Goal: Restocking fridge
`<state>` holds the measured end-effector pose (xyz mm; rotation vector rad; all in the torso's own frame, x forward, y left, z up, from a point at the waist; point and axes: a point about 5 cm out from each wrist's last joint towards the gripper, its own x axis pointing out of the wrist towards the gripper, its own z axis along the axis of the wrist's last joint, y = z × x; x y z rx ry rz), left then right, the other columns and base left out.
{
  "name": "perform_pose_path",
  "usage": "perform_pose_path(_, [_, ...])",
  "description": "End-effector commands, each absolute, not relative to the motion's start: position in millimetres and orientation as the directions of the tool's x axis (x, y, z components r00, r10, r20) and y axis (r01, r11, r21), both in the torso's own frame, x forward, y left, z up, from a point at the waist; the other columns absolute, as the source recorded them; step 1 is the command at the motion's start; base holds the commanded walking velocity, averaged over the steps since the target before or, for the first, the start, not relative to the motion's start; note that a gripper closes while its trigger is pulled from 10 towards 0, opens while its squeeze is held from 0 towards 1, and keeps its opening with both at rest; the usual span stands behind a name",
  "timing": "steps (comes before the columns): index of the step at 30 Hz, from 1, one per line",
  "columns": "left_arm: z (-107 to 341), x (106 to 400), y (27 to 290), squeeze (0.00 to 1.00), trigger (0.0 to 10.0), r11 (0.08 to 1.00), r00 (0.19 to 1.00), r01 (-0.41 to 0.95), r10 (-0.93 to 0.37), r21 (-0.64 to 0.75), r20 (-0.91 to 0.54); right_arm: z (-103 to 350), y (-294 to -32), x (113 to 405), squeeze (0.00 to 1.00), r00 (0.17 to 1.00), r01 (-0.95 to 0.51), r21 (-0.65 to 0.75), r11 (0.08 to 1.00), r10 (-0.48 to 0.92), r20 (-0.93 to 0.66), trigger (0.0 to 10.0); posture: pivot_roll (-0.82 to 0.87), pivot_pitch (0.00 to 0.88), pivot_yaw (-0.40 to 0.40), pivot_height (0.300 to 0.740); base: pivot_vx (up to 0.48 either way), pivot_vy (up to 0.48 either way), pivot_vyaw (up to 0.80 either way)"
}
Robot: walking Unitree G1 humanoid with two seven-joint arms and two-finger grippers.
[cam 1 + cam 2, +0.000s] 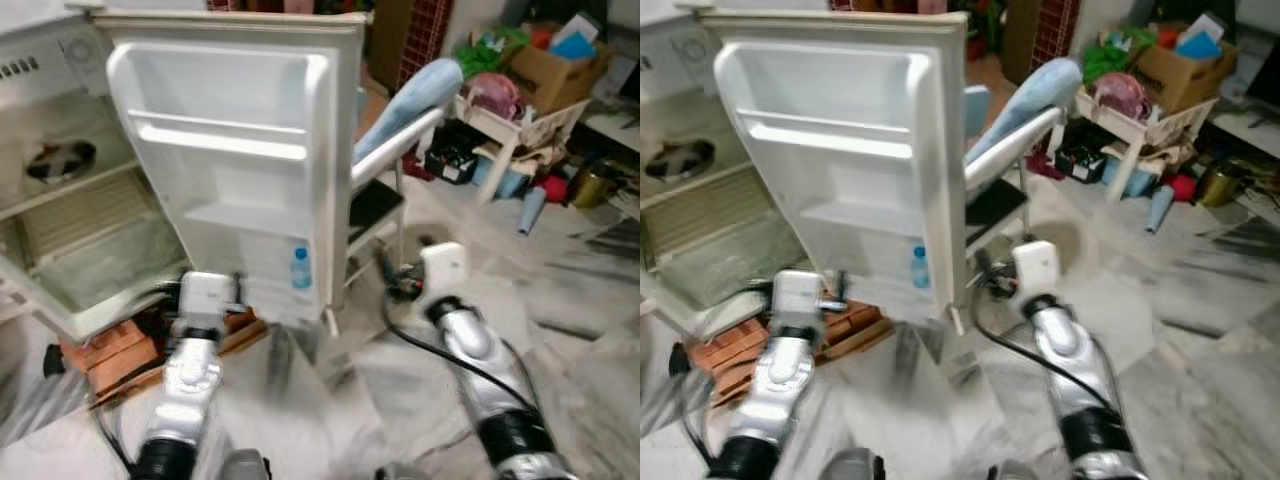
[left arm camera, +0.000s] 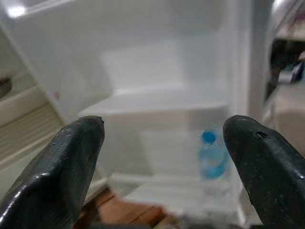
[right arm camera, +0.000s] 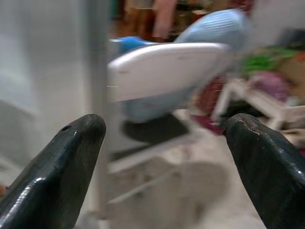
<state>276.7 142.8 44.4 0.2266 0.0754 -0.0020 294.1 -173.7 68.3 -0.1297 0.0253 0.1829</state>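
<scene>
A small white fridge point(image 1: 60, 190) stands open on the left, its door point(image 1: 230, 150) swung wide toward me. One clear water bottle with a blue cap point(image 1: 301, 269) stands in the door's lowest shelf; it also shows blurred as the bottle point(image 2: 211, 155) in the left wrist view. My left gripper point(image 2: 162, 157) is open and empty, pointing at the door's inner shelves from a short way off. My right gripper point(image 3: 164, 162) is open and empty too, facing the door's edge and a white chair point(image 3: 167, 62).
A dark bowl point(image 1: 60, 160) sits on a fridge shelf. Red bricks and wood point(image 1: 120, 350) lie under the fridge. The white chair point(image 1: 395, 150) with a blue cushion stands right behind the door. Boxes and clutter point(image 1: 530, 80) fill the far right. Marble floor point(image 1: 560, 290) lies open to the right.
</scene>
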Motion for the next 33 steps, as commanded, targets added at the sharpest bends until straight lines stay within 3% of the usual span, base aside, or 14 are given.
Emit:
perform_pose_path(1, [43.6, 275.2, 158.6, 0.00, 10.0, 0.968, 0.996, -0.036, 0.056, 0.249, -0.073, 76.9, -155.0, 299.8, 0.00, 0.973, -0.227, -0.111, 0.968, 0.229, 0.007, 10.0, 0.06, 0.000, 0.038, 0.740, 0.259, -0.398, 0.80])
perform_pose_path(15, [41.5, 273.8, 158.3, 0.00, 10.0, 0.969, 0.995, -0.049, 0.069, 0.244, -0.078, 84.7, -142.0, 301.2, 0.00, 0.948, -0.305, -0.143, 0.942, 0.314, 0.045, 10.0, 0.05, 0.000, 0.040, 0.740, 0.293, -0.320, 0.80])
perform_pose_path(21, [40.8, 274.2, 160.2, 0.00, 10.0, 0.970, 0.992, -0.068, 0.090, 0.233, -0.087, 84.8, -137.1, 298.9, 0.00, 0.932, -0.349, -0.150, 0.925, 0.359, 0.045, 10.0, 0.05, 0.000, 0.041, 0.740, 0.306, 0.000, 0.80])
perform_pose_path(33, [38.3, 273.8, 161.0, 0.00, 10.0, 0.974, 0.988, -0.080, 0.106, 0.213, -0.111, 81.4, -132.4, 297.6, 0.00, 0.922, -0.377, -0.162, 0.912, 0.386, 0.025, 10.0, 0.05, 0.000, 0.041, 0.740, 0.000, 0.000, 0.80])
